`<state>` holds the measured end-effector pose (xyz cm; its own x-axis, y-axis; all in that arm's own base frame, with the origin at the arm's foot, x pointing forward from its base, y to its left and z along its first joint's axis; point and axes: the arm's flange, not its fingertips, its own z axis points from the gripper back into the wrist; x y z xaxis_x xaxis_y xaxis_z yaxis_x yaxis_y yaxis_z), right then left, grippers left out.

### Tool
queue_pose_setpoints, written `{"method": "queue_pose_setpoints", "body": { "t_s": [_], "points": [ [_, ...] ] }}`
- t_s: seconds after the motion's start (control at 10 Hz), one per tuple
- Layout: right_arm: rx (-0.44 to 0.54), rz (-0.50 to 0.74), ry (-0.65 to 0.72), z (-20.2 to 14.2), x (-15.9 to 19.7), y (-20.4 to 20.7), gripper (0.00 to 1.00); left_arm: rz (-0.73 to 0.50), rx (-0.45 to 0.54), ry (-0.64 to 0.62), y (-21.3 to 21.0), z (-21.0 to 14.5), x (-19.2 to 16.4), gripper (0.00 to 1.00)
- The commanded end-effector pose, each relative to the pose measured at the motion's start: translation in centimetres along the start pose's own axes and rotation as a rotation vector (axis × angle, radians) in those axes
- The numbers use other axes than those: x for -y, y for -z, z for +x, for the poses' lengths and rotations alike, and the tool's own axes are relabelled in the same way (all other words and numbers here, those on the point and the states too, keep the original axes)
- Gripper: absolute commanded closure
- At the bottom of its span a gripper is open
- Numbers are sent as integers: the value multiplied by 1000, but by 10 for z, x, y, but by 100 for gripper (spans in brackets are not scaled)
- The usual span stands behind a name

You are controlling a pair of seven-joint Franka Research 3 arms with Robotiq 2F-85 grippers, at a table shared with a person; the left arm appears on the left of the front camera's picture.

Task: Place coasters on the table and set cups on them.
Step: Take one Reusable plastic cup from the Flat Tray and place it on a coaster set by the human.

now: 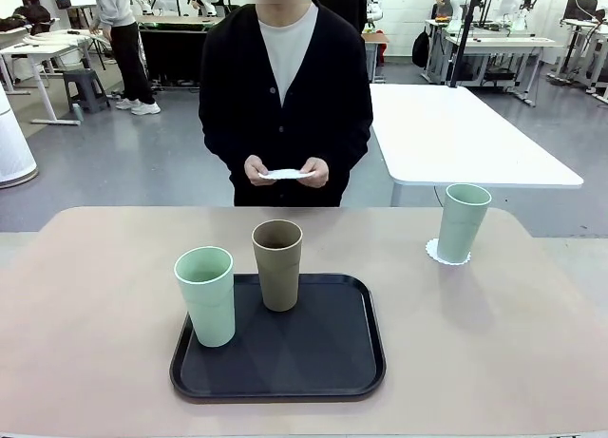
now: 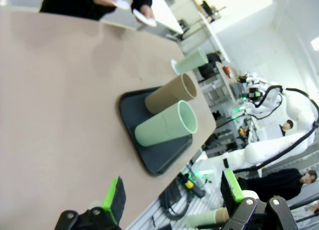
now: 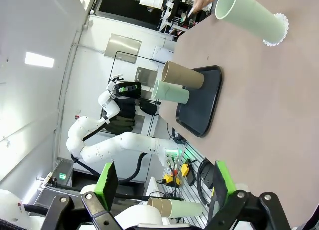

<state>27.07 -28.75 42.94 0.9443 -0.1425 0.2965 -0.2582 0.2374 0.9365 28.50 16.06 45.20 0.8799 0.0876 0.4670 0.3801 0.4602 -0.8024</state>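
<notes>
One mint green cup stands on a white lacy coaster at the table's far right. On the black tray stand a second mint cup and a brown cup. The person at the far side holds white coasters in both hands. My left gripper is open and empty above the table's near edge, far from the tray cups. My right gripper is also open and empty, well back from the cup on its coaster.
The tray sits at the near middle of the table. Bare tabletop lies to its left and right. A white table stands behind the person on the right.
</notes>
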Motion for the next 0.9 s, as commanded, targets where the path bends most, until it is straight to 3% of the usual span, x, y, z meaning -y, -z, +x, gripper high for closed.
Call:
{"method": "queue_pose_setpoints", "body": {
  "t_s": [0.0,0.8],
  "points": [
    [5,4,-1,0,1,0,0,-7,4,12,-1,-1,0,0],
    [5,4,-1,0,1,0,0,-7,4,12,-1,-1,0,0]
  ]
}}
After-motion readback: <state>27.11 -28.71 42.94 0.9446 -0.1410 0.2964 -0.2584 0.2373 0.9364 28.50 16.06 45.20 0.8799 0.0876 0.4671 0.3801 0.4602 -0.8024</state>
